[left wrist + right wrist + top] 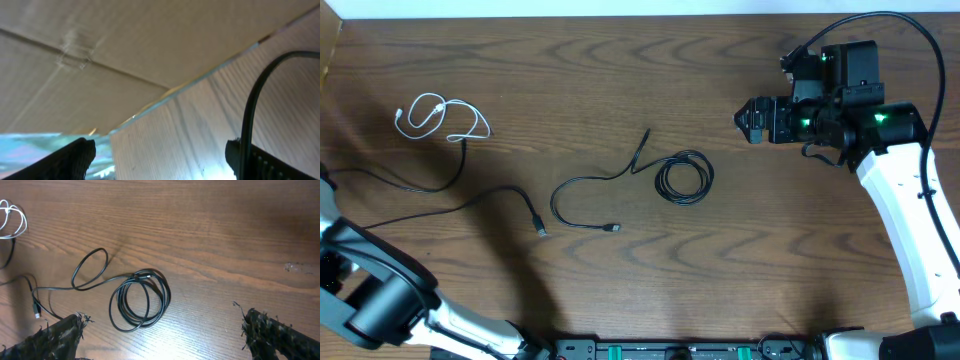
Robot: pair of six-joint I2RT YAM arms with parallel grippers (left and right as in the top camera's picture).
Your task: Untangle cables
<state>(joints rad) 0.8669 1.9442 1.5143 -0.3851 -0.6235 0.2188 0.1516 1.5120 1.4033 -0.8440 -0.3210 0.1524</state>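
Low in its own wrist view, right pincer (162,325) spread wide, nothing between the fingers. Just past the fingertips, flat on the brown wood-grain worktop (225,240), the coiled black cable (140,301), close to the pincer but not touching it, with only bare wood between.

Farther along the same cord, a tail leading off from the ring into one open loop and on to a small plug end. Near that plug but apart from it, the plug end of the second black cable (539,226). Farthest from the right pincer, toward the far left corner, the white cable (440,118), with a stretch of the second black cable running up against it; threaded through or merely touching, impossible to tell.

Left pincer (160,162) likewise spread and holding nothing, facing a pale cardboard wall (100,50) at the worktop's edge, with the second black cable (250,95) arching across one finger.

Coiled cable: thin, several loose turns. Second black: thin, long, sprawling. White: short, bunched in small overlapping loops.
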